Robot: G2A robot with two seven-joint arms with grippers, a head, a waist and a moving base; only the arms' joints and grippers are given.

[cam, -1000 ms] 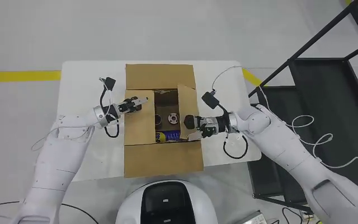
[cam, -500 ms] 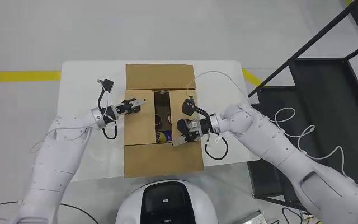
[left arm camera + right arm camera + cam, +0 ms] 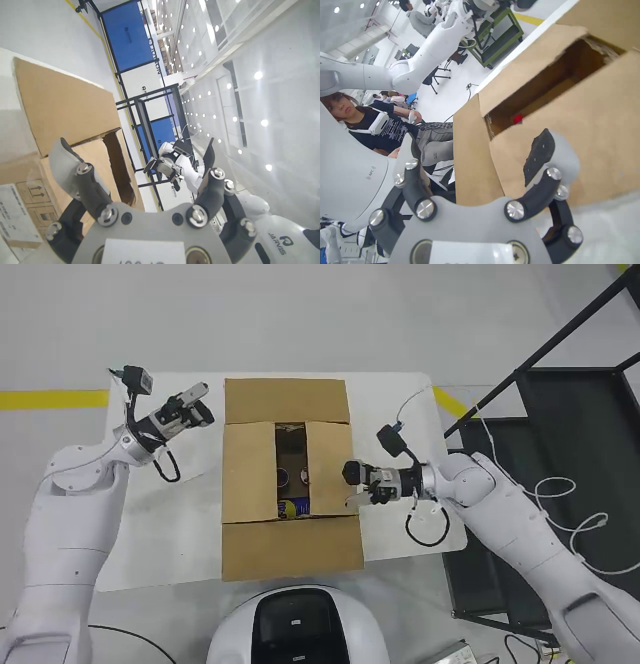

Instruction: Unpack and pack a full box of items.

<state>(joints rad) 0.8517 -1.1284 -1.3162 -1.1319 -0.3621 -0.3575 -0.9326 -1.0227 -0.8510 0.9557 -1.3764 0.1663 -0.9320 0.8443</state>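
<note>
The cardboard box [image 3: 248, 474] sits mid-table with its two side flaps folded in flat and a narrow gap between them. Through the gap I see dark round items [image 3: 283, 476] and a blue-and-yellow one [image 3: 290, 507]. The far flap [image 3: 286, 399] and near flap [image 3: 290, 549] lie spread outward. My left gripper [image 3: 195, 395] hovers open off the box's far-left corner, holding nothing; its wrist view has the gripper [image 3: 136, 155] beside the box [image 3: 62, 100]. My right gripper [image 3: 351, 482] is open at the box's right edge. The right wrist view shows the gripper [image 3: 477, 150] by the box wall [image 3: 582, 140], with something red [image 3: 518, 119] inside.
The white table [image 3: 160, 524] has bare room left of the box and a narrower strip on the right. A black metal rack [image 3: 560, 414] stands just past the table's right edge. A yellow floor line [image 3: 50, 399] runs behind on the left.
The right flap went from upright to flat over the box. My right gripper drew back to the box's right edge. My left gripper left the left flap and rose toward the far-left corner.
</note>
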